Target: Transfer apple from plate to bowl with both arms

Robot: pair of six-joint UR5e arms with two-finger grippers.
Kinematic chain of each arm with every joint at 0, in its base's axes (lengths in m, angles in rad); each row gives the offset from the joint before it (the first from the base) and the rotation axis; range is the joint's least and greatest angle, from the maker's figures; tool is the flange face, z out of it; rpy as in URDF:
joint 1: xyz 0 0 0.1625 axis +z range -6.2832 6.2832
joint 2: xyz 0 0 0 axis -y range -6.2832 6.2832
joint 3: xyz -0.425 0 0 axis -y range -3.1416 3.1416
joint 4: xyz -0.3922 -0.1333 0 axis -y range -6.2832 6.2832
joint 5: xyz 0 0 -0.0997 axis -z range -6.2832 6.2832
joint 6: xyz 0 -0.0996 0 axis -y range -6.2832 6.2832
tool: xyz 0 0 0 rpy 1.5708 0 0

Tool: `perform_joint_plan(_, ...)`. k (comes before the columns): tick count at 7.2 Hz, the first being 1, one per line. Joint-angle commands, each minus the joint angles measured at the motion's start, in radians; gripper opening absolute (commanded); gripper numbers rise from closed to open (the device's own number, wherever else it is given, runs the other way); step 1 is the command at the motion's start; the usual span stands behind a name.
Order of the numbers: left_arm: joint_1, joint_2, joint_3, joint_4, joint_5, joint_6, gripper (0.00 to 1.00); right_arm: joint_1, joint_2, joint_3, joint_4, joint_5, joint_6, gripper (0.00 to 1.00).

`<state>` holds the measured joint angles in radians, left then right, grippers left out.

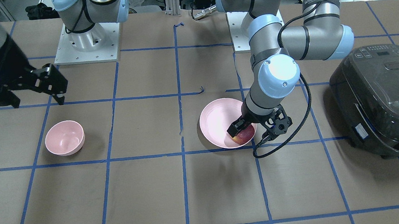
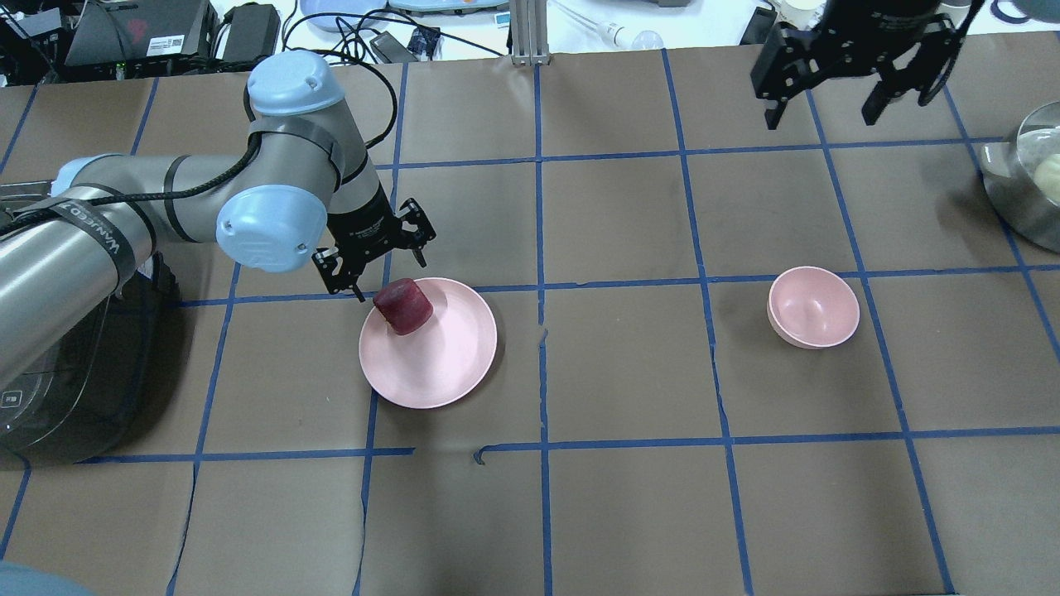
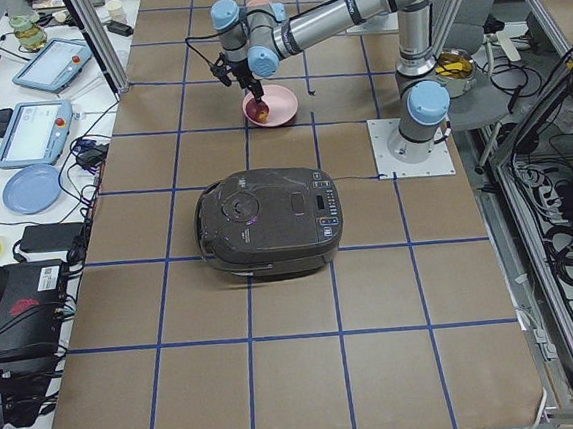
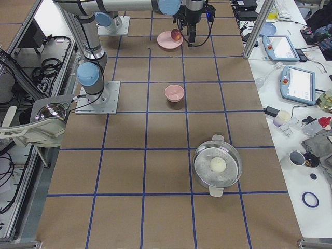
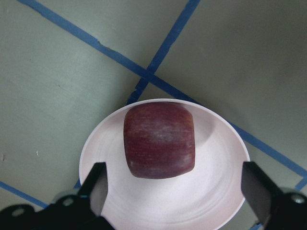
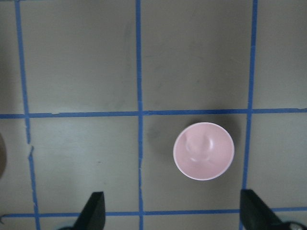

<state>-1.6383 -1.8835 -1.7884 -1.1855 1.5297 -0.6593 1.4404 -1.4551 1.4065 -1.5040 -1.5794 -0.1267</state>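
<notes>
The dark-red apple (image 2: 403,306) lies on the pale-pink plate (image 2: 439,364), near the rim closest to my left arm. My left gripper (image 2: 377,269) is open and hangs right over the apple, a finger on each side, not closed on it. The left wrist view shows the apple (image 5: 159,140) on the plate (image 5: 211,201) between the two spread fingers (image 5: 98,189). The small pink bowl (image 2: 813,306) stands empty to the right. My right gripper (image 2: 820,116) is open, empty and raised high beyond the bowl (image 6: 204,151).
A dark rice cooker (image 1: 385,101) sits by my left arm, close to the plate (image 1: 215,121). A steel pot (image 2: 1027,182) with a pale ball in it stands at the far right edge. Blue tape lines grid the brown table.
</notes>
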Motion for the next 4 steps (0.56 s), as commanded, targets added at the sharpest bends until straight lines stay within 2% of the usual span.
perform_joint_plan(1,0.000,-0.049,-0.016,0.056,-0.029,0.001,1.00,-0.150,-0.001,0.144,-0.115,-0.004,-0.164,1.00)
perform_joint_plan(2,0.000,-0.067,-0.016,0.064,-0.022,0.009,1.00,-0.173,-0.004,0.219,-0.183,-0.004,-0.197,1.00)
perform_joint_plan(3,-0.001,-0.080,-0.020,0.063,-0.022,0.015,1.00,-0.190,0.001,0.312,-0.300,-0.005,-0.205,1.00)
perform_joint_plan(4,-0.002,-0.086,-0.031,0.064,-0.017,0.036,1.00,-0.219,0.015,0.451,-0.453,-0.002,-0.214,1.00)
